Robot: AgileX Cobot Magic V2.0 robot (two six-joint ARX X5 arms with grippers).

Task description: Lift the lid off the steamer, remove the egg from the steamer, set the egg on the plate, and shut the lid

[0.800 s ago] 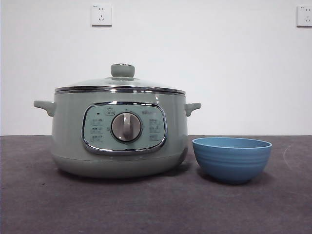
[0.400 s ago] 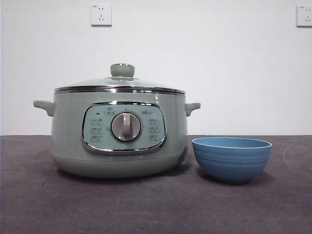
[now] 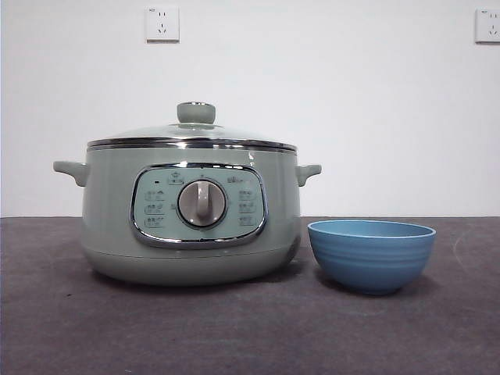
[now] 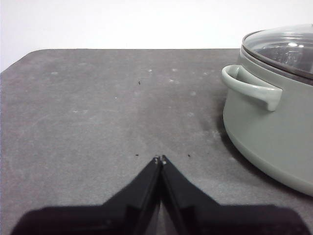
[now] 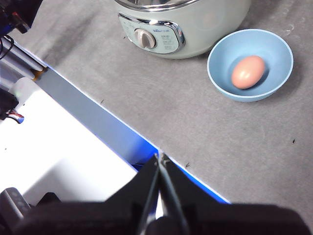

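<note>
Nothing has moved since the earlier front frames: steamer, lid and plate stand exactly as before, and no arm enters the front view.

Steamer (image 3: pixel 191 219) stands on the dark grey surface (image 3: pixel 234 328), control panel and dial facing the front camera. Lid (image 3: pixel 192 134) sits seated on the steamer's rim, knob upright at centre; the pot is closed.

Plate (image 3: pixel 371 255) stands on the surface just beside the steamer, on the side of its right-hand handle as the front view shows it, close to the pot but with a narrow gap visible.

Egg (image 5: pixel 248 71) lies inside the plate, seen from above in the right wrist view, resting on the bowl's floor. From the front it is hidden by the plate's wall.

Left pincer (image 4: pixel 159 159) is clenched, tips together, grasping nothing; it is low over bare surface, apart from the steamer's side handle.

Right pincer (image 5: pixel 160 157) is likewise clenched and empty; it is high above the surface's front edge, well apart from steamer and plate.
</note>
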